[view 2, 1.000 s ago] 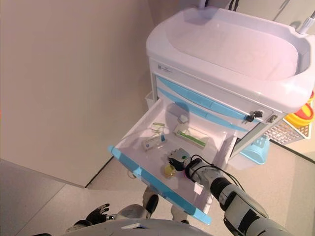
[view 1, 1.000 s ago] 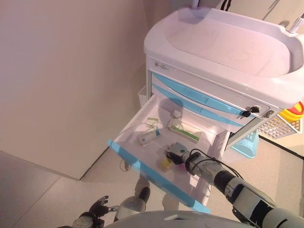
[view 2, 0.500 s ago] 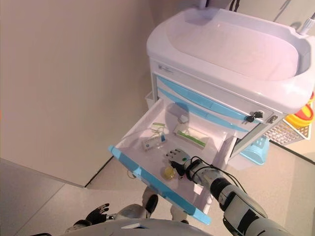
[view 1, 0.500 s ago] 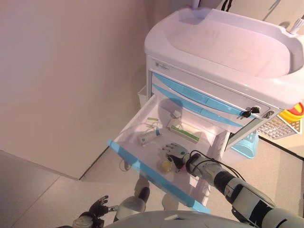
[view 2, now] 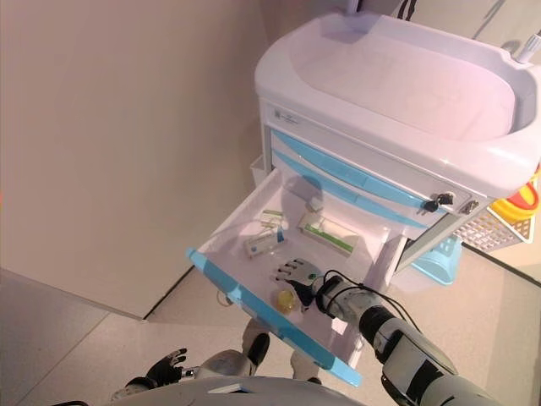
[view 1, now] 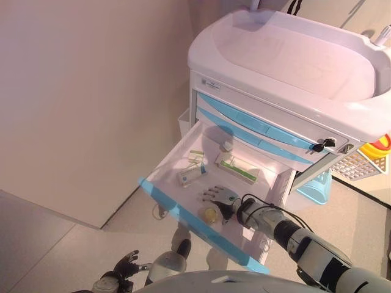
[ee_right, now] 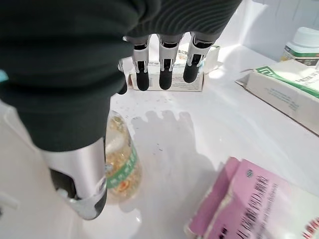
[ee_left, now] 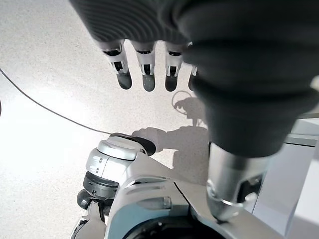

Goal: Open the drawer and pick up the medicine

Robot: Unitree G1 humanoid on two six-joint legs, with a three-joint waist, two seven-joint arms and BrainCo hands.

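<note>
The smooth white plastic drawer [view 1: 183,160] with its blue front is pulled out of the cart [view 1: 287,67]. Inside it, a small round yellowish bottle [ee_right: 118,159] lies just beside the right robot hand [view 1: 220,196], whose fingers [ee_right: 167,69] are held straight and released above the drawer floor, grasping nothing. Flat white-and-green cardboard boxes [view 1: 237,169] lie further back in the drawer, and the left robot hand [ee_left: 144,69] hangs relaxed over the speckled floor [ee_left: 45,74].

The open drawer [view 1: 177,155] holds a yellow bottle [view 1: 211,213] near its blue front, a pink packet [ee_right: 249,199] beside that bottle, and boxes [view 1: 237,169] farther back.
</note>
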